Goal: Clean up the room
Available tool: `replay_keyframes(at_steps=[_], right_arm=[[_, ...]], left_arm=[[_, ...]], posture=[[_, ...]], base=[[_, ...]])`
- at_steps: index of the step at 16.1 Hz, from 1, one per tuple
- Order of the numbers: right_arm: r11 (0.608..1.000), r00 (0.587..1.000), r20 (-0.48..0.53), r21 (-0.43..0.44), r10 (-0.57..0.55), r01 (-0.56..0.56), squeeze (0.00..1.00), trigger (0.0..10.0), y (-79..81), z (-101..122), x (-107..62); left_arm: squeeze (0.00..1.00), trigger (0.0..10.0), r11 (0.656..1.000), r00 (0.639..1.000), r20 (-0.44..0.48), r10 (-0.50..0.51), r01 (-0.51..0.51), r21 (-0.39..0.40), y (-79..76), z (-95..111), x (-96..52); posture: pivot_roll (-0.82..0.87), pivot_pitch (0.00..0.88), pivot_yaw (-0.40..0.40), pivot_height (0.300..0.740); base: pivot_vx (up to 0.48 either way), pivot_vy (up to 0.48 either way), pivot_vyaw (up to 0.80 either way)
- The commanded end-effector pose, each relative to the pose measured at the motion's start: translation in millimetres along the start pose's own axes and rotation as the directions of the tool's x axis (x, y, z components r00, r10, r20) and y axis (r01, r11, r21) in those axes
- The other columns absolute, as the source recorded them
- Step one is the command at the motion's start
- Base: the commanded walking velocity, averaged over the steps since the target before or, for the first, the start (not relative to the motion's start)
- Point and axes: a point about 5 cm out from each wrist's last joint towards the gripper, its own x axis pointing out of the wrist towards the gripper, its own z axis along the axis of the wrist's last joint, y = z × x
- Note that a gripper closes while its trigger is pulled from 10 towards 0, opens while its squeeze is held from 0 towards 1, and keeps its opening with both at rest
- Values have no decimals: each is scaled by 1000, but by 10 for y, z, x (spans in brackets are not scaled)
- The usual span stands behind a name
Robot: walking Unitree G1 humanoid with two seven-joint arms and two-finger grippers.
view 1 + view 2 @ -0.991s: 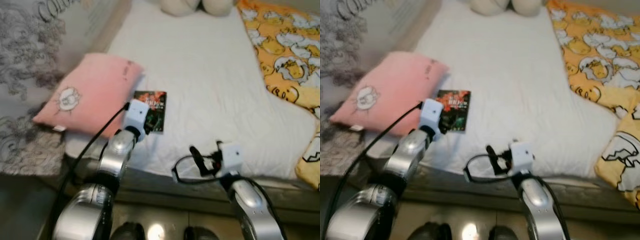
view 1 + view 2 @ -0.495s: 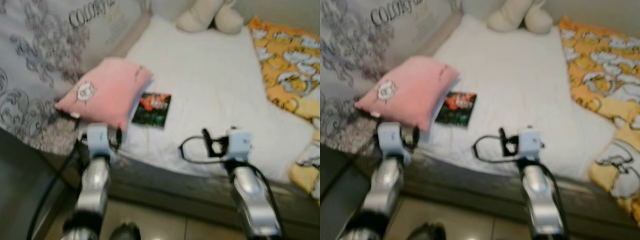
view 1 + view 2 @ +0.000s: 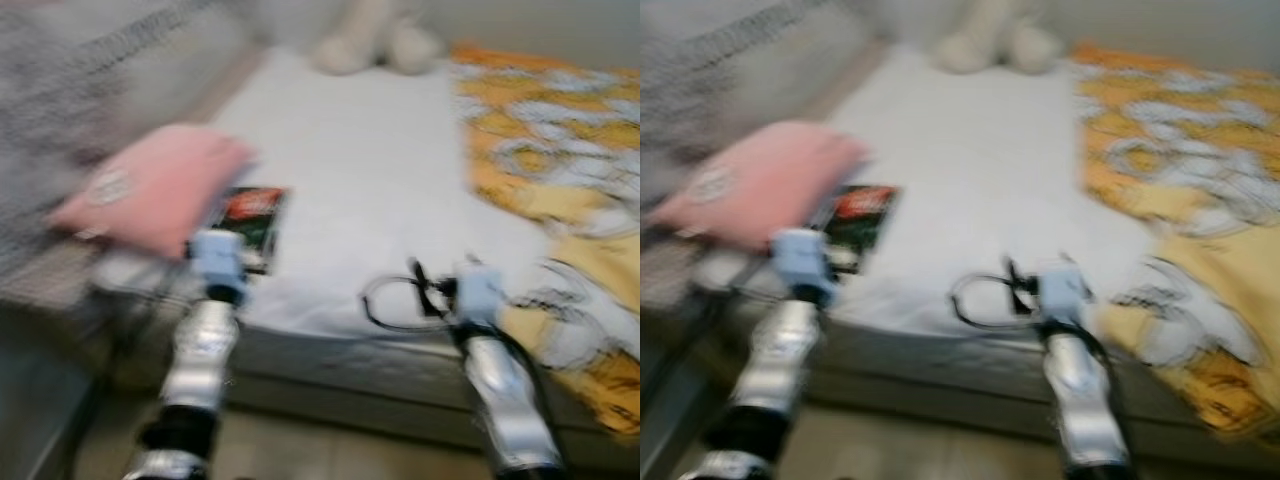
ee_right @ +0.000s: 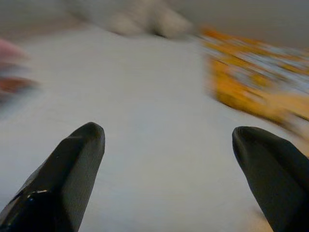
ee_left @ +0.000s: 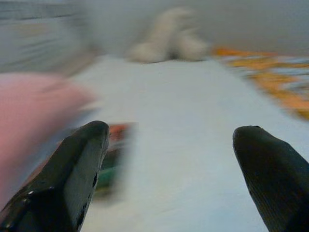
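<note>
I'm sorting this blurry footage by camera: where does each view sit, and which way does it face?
Left and right eye views: on the head, looking forward and down at the white-sheeted bed; both silver arms show.
Left wrist view: along the open left gripper toward the pink square pillow and dark-covered book.
Right wrist view: along the open right gripper over the sheet, toward the orange patterned blanket.
Shared: both wrist views catch the cream plush toy at the bed's far end.

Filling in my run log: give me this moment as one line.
views: motion-blurred | left tool: open, empty, facing book | right tool: open, empty, over bed | pink pillow: beside book
</note>
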Motion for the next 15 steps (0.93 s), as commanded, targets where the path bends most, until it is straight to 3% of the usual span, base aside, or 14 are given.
replay_keyframes(at_steps=[1, 3, 4, 5, 7, 8, 12, 15], right_arm=[[1000, 999, 36, 12, 21, -22, 1000, 10000, 69, 72, 34], [1000, 999, 40, 7, 24, -25, 1000, 10000, 54, 68, 33], [999, 999, 15, 32, 35, -36, 1000, 10000, 43, 45, 41], [998, 999, 8, 41, 42, -42, 1000, 10000, 24, 44, 58], [998, 999, 8, 46, 52, -52, 1000, 10000, 31, 34, 53], [993, 998, 8, 103, 54, -55, 1000, 10000, 46, 21, 44], [991, 998, 3, 122, 59, -58, 1000, 10000, 92, -9, 13], [993, 997, 10, 87, 79, -79, 1000, 10000, 93, -16, -4]], left_arm=[[1000, 10000, 999, 1000, 12, 11, -11, 30, 98, 65, 35], [1000, 10000, 1000, 1000, -11, 4, -4, 25, 88, 48, 45], [894, 10000, 999, 1000, -6, -27, 27, 21, 57, 42, 44], [0, 10000, 997, 1000, -9, -30, 31, 70, 47, 20, 31], [0, 10000, 1000, 998, -60, 19, -19, 14, 125, -91, -2], [0, 10000, 1000, 998, -64, 23, -22, 18, 140, -101, -10], [0, 10000, 995, 992, -126, 31, -20, 93, 145, -216, -42], [0, 10000, 994, 989, -144, 44, -29, 109, 212, -236, -6]], posture=[[-63, 0, 31, 740], [-68, 0, 31, 740], [-73, 0, 28, 740], [-72, 0, 26, 740], [-65, 0, 20, 740], [-64, 0, 20, 740], [-71, 0, 27, 740], [-77, 0, 26, 740]], base=[[266, -398, -750], [300, -371, -750], [420, 0, -744], [0, 0, -738], [0, 0, -738], [0, 0, -731], [0, 0, -734], [0, 0, -725]])
